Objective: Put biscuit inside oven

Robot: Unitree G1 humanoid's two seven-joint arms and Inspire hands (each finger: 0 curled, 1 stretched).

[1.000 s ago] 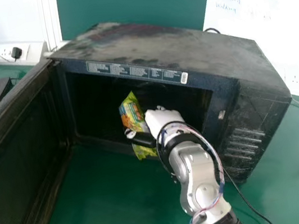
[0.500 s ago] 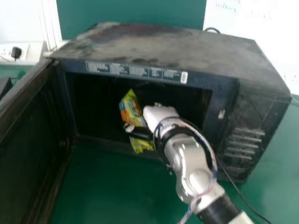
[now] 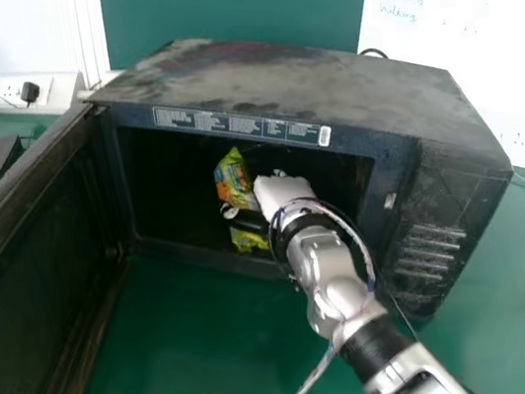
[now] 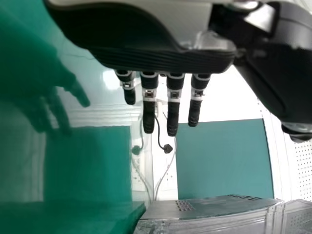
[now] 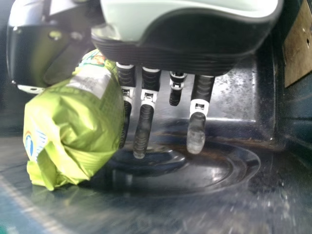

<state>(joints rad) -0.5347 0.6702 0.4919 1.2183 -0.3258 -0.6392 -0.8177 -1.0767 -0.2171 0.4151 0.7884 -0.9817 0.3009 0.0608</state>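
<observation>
Right arm and packet: since the earlier frames, the right arm [image 3: 340, 295] has pushed further into the oven [image 3: 304, 80], carrying the biscuit packet [image 3: 233, 180] in over the front sill toward twelve o'clock.
Arm pose: it enters the head view at five o'clock and slants up toward eleven, the wrist at the oven's mouth.
Right hand: the hand [image 3: 282, 191] is inside the opening, back of the palm upward; its fingers reach out nearly straight and part spread, while the thumb closes against the packet and pinches it.
Packet: inside the oven, at the hand's nine to ten o'clock, tilted, near the round plate [image 5: 214, 170].
Left hand: in the left wrist view, the hand [image 4: 146, 54] has its fingers straight and slightly apart, nothing held.
Oven door: the door [image 3: 38, 293] stands wide open at the oven's nine o'clock.
Hidden parts: the dark thumb crosses the packet's middle, and the palm hides most of the fingers from the head view. The cavity's back is too dark to make out there; whether the packet touches the oven floor cannot be told.
</observation>
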